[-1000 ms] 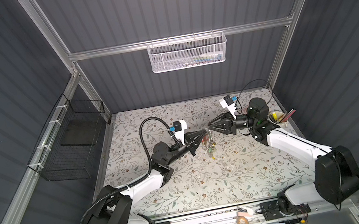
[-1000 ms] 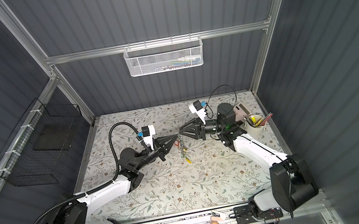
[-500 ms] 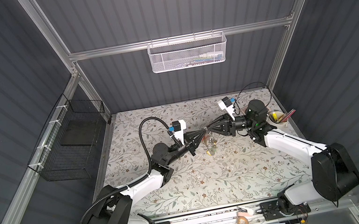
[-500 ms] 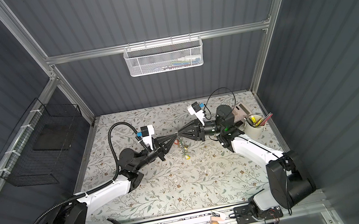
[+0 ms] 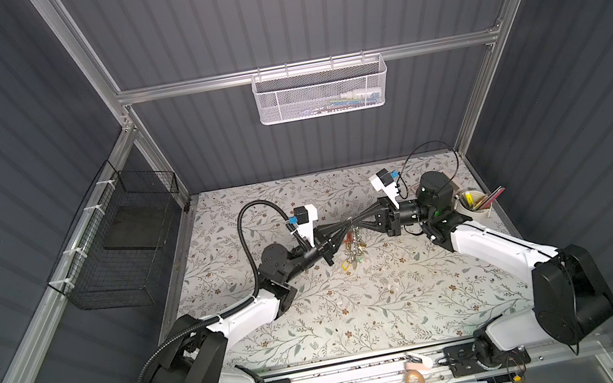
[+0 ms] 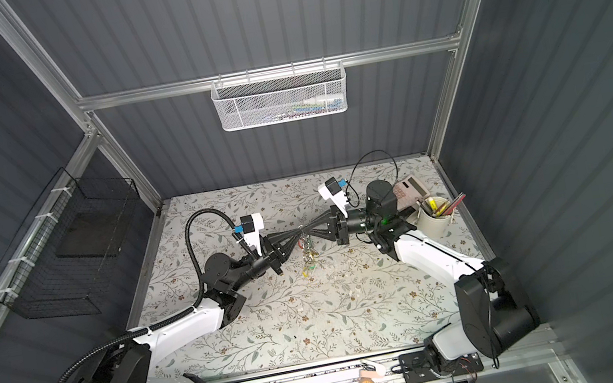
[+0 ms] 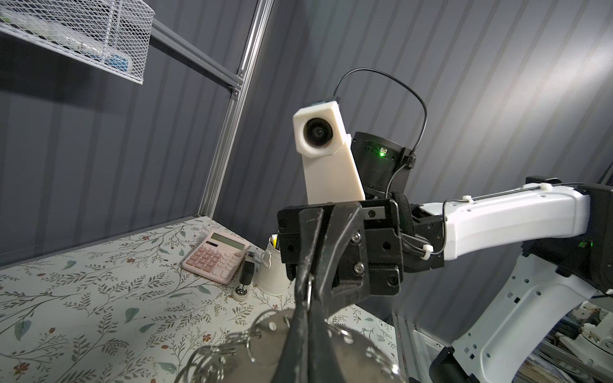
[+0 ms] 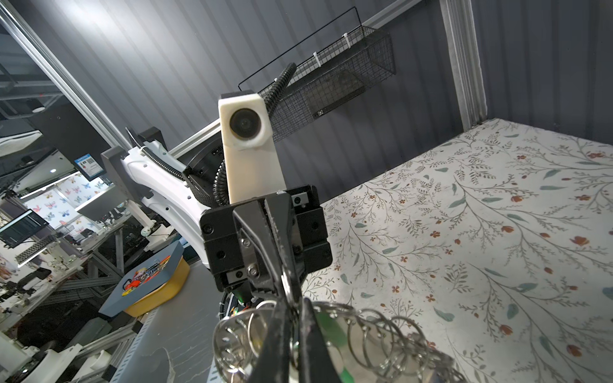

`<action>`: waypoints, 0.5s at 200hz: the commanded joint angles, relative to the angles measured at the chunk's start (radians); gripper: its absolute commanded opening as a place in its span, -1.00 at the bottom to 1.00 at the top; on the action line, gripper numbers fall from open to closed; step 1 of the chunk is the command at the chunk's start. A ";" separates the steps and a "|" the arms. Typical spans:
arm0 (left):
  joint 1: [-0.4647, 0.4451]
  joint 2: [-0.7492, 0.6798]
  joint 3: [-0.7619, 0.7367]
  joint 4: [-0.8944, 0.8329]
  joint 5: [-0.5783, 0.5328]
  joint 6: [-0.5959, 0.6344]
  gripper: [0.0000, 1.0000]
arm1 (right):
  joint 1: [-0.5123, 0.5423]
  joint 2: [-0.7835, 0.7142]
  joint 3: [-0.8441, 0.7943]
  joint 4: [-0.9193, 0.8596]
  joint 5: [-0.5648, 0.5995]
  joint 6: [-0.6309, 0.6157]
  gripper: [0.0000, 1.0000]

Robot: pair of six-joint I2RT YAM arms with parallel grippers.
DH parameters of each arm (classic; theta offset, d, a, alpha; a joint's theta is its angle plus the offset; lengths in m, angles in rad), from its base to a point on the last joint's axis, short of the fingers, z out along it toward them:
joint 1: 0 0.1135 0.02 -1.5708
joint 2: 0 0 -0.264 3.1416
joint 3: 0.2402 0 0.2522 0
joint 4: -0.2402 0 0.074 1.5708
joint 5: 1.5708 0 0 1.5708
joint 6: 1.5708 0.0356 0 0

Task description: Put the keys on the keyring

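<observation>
not done yet as far as i can see, and honestly hard to call. the left gripper [image 5: 345, 223] and the right gripper [image 5: 355, 219] meet tip to tip in mid air over the desk [image 5: 359, 318]. both sets of fingers are pinched tight on thin rings of the keyring [image 5: 353, 241], which dangles between them clear of the desk. the keys [image 8: 326, 326] show as a green tag blurred just behind the right fingers, right in among the silver rings. i can't tell whether their little ring is already threaded on the big loop or only bunched against it. my guess is the threading is what's left, plus setting it all down. containers: the white mesh basket [image 5: 322, 93] on the back wall has a few small bits, too tiny to name. the black wire basket [image 5: 116, 249] on the side wall holds a dark flat slab. the white cup [image 7: 270, 272] next to the pink calculator [image 7: 215, 257] has pens in it.
</observation>
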 commanded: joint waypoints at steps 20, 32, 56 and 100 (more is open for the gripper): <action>-0.009 -0.002 -0.002 0.066 0.022 -0.007 -1.00 | 0.018 -0.012 0.002 -0.025 0.020 -0.015 -1.00; -0.008 -0.005 0.001 0.049 0.024 -0.001 -1.00 | 0.018 -0.016 0.000 -0.027 0.025 -0.016 -1.00; -0.008 -0.008 0.005 0.006 0.032 0.006 -1.00 | 0.020 -0.023 -0.001 -0.048 0.036 -0.035 -1.00; -0.008 0.001 0.021 -0.057 0.059 0.012 -0.90 | 0.020 -0.038 0.005 -0.127 0.056 -0.093 -1.00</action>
